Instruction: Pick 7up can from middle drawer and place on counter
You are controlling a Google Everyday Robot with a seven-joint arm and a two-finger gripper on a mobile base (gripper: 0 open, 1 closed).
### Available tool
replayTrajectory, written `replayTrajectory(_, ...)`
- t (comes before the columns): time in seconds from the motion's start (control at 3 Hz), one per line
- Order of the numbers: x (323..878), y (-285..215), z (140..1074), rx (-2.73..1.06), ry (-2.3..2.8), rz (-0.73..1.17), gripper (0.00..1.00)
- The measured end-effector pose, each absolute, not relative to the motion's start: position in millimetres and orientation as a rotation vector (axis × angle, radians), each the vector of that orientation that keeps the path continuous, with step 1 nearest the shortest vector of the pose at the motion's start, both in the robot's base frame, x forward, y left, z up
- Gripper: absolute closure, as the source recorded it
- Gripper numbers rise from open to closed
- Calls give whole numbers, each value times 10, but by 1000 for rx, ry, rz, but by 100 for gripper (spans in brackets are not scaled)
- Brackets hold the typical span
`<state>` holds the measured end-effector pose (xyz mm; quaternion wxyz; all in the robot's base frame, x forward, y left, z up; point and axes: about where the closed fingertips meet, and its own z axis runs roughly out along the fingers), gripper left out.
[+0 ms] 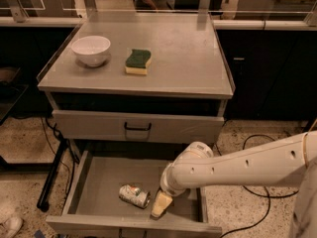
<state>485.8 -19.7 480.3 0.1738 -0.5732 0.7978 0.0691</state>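
The 7up can point(133, 196), small, dented and silvery-green, lies on its side on the floor of the pulled-out middle drawer point(101, 178), near the drawer's front. My gripper point(161, 205) hangs low inside the drawer just to the right of the can, close to its end; contact cannot be made out. The white arm point(237, 166) reaches in from the right. Above, the counter point(183, 58) is a broad grey top with clear side guards.
A white bowl point(91, 49) and a green-and-yellow sponge point(138, 61) sit on the counter's left half. A closed drawer with a dark handle point(137, 127) is between counter and open drawer. Black cables point(257, 192) run over the speckled floor at right.
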Motion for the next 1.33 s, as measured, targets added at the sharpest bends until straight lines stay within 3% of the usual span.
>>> replayTrajectory(1.33,4988,334,4280,-1571,2251,304,0)
